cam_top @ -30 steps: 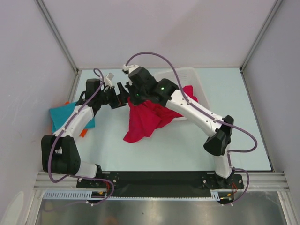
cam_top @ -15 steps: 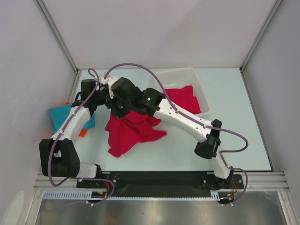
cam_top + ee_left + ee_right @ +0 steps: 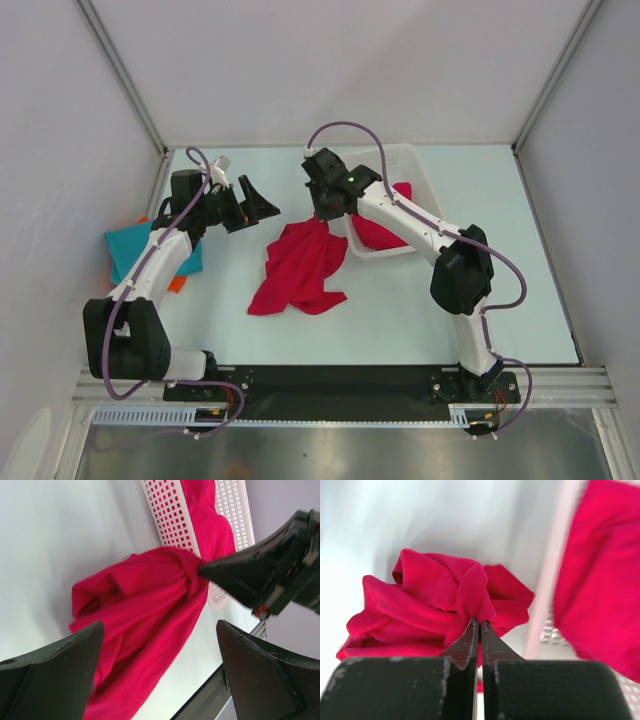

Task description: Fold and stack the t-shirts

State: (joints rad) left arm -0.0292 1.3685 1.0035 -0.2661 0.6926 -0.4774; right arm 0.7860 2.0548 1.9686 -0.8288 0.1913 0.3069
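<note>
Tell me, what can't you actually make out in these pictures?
- Orange cloth t-shirt: top view, nearly all hidden under the teal cloth t-shirt and the left arm.
- Pinched crimson cloth t-shirt: left wrist view, lower end cut off by the bottom edge.
- Second crimson cloth t-shirt in the white plastic mesh basket: top view, partly covered by the right arm; right wrist view, basket blurred.

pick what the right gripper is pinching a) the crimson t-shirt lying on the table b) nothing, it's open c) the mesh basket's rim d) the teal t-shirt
A: in the right wrist view the right gripper is shut on a bunched fold of the crimson t-shirt, which trails onto the table beside the basket; the left gripper is open and holds nothing.
</note>
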